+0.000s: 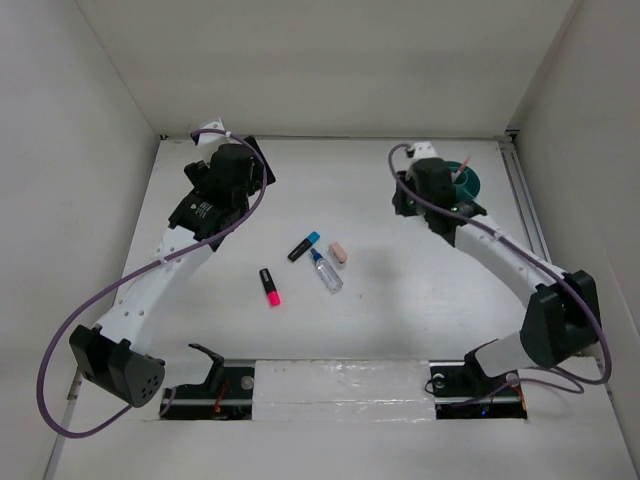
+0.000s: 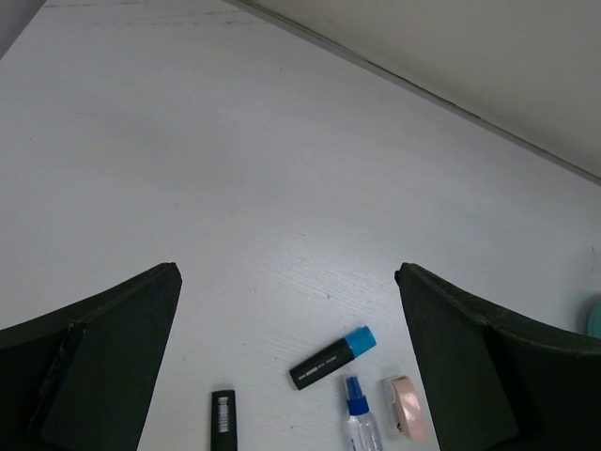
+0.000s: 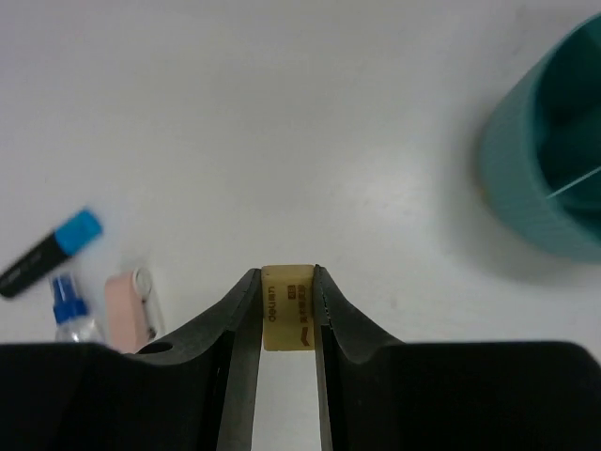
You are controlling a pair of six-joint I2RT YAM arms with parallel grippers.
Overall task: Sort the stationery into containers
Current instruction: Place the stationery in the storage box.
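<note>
Right wrist view has the right claw [image 3: 286, 282] clamped on a small tan block [image 3: 287, 319], one finger pressed against each side and the block's printed face turned to the camera. The block sits at the very tips, above the white surface [image 3: 282, 113]. The teal organiser [image 3: 545, 160] lies at 2 o'clock from the block, well apart from it, with its divided inside partly visible. At 8 to 9 o'clock from the block lie a blue-capped marker [image 3: 47, 252], a clear bottle [image 3: 70, 305] with a blue top, and a small pink device [image 3: 122, 310], the device just beside the bottle.

From the top external view, the organiser is at about 2 o'clock on the surface, with the right arm's wrist just beside it at its 9 o'clock side. The blue-capped marker, bottle and pink device are grouped near the middle. A pink-capped marker [image 1: 269, 286] lies alone at 7 o'clock from the blue-capped one, a little apart from the group.

Left wrist view shows the left claw [image 2: 286, 272] with its fingers spread wide and nothing between them. It hangs over bare surface at about 10 o'clock, looking toward the loose items.
</note>
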